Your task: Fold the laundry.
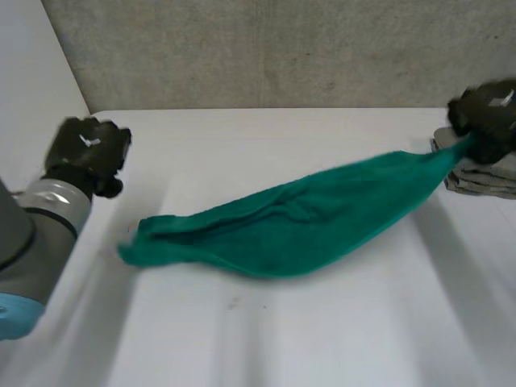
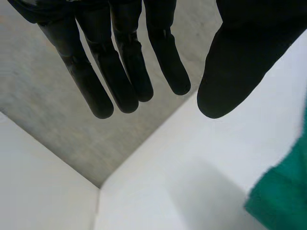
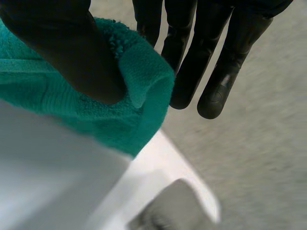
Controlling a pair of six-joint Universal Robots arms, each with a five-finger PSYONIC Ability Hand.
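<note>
Your right hand [image 1: 488,113] pinched one end of the green towel [image 1: 298,222] between thumb and fingers; towel stretched across the table [image 1: 322,339]. Your left hand [image 1: 87,151] hung near its other end, fingers straight, empty.

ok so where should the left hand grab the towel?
Probably the free end of the towel, lying on the table near the open left hand. The right hand pinches the other end, so the towel runs as a bunched strip between them. Come down from above, on the robot's left side.
</note>
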